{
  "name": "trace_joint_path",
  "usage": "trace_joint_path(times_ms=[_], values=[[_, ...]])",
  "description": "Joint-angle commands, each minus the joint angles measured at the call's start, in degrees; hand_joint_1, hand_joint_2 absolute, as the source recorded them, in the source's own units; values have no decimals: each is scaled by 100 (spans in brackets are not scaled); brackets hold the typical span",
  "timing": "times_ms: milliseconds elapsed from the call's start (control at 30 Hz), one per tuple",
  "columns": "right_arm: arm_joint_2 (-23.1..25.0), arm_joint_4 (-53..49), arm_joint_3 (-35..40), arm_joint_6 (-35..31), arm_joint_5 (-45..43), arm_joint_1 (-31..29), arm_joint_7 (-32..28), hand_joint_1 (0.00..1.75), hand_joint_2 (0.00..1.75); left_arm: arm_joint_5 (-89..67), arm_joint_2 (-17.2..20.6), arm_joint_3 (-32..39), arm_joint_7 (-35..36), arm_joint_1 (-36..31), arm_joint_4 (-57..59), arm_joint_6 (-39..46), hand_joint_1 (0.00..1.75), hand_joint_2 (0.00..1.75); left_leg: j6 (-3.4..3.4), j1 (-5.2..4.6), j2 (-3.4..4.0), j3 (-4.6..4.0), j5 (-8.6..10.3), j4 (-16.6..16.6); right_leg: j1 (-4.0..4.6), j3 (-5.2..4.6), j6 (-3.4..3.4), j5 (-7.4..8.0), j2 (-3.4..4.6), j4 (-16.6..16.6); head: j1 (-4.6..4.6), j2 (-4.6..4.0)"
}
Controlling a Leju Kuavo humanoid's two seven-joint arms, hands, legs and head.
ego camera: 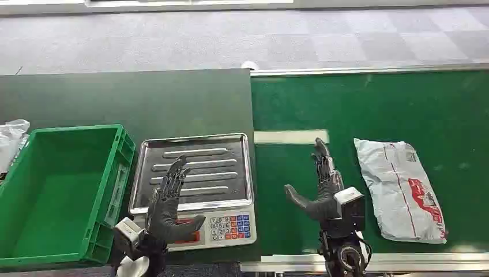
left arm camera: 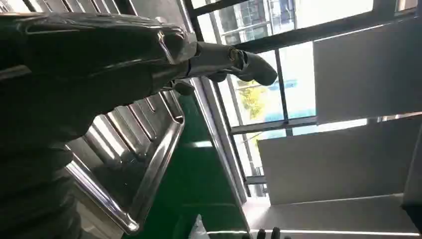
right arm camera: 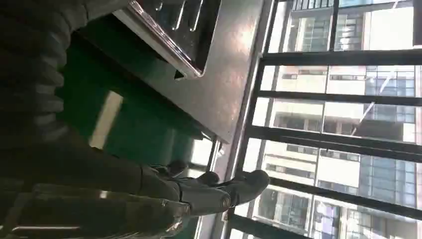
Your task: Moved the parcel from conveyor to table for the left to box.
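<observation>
While the parcel (ego camera: 400,188) lies flat on the green conveyor belt (ego camera: 369,104), to the right of my right hand (ego camera: 323,184) and apart from it, I judge the task as not yet started: nothing has been lifted, moved to the table (ego camera: 127,98) or boxed.

My right hand hangs over the belt, fingers extended and thumb out, grasping nothing. My left hand (ego camera: 170,202) is likewise spread and empty, above the front edge of the scale (ego camera: 193,184).

Remaining steps, as I read them: reach right, grasp the parcel, carry it left onto the table, then let the left hand place it in the crate (ego camera: 57,190).

Materials:
- Parcel: soft grey plastic mailer, wrinkled, pillow-shaped, with red print. Expect it to sag and slip.
- Scale: ribbed, polished steel tray; keypad at the front.
- Crate: rigid green plastic, ribbed walls, open top.
- Table: dark, matte surface.
</observation>
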Motion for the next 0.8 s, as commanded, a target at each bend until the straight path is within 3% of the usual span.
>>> trace_joint_path(times_ms=[33,133,333,467,633,800], values=[[-136,347,16,8,1,-199,22,0,175,-19,71,-63,9,-108,315,9,0,175,2,0,1,8,0,-5,1,9,0,1,1,-7,0,0],[-136,347,16,8,1,-199,22,0,175,-19,71,-63,9,-108,315,9,0,175,3,1,1,11,1,-8,2,12,0,3,2,-11,0,0],[-472,483,-549,-607,571,-370,244,0,175,-9,78,-42,-25,-92,355,-28,0,175,5,0,-7,12,4,-10,0,16,2,4,-6,-16,0,0],[-681,594,-962,-623,656,-592,338,0,175,10,84,43,-37,-71,269,-55,0,175,3,-2,-4,4,3,-4,-2,6,2,3,-4,-6,0,0],[-694,586,-956,-627,737,-590,359,0,175,10,83,53,-36,-65,270,-57,0,175,3,0,-3,8,1,-4,0,11,1,3,-1,-8,2,0],[-1156,870,-1157,-699,1099,-1170,680,0,175,46,172,190,-79,129,174,-2,0,175,5,-5,14,7,0,-2,-5,2,3,6,15,-4,0,0]])
